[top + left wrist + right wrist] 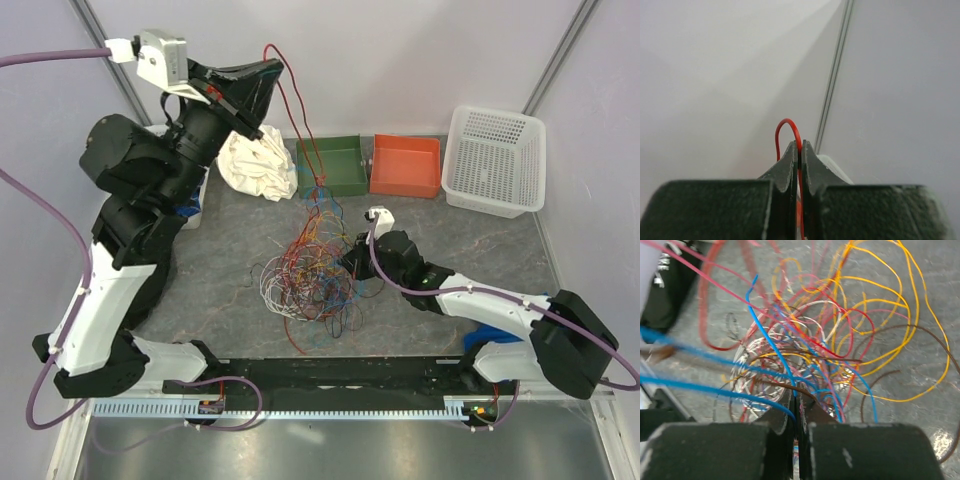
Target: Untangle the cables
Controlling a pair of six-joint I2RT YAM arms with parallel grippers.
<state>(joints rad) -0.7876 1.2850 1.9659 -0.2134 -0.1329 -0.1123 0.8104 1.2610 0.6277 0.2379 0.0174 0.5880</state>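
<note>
Saw thin looping cables (310,275) heaped on mottled desk (225,300) near green bin (338,168), orange bin (405,166), perforated basket (497,160). Found left pincer (800,150) clamped on red cable (788,121), right pincer (799,407) pinching cables.

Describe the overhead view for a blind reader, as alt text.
The left gripper, raised high, pinches a thin red wire leading up from a tangled heap of thin coloured wires on a grey table; the right gripper is closed on the heap's right edge. Behind: white cloth, green tray, orange tray, white mesh basket.
</note>
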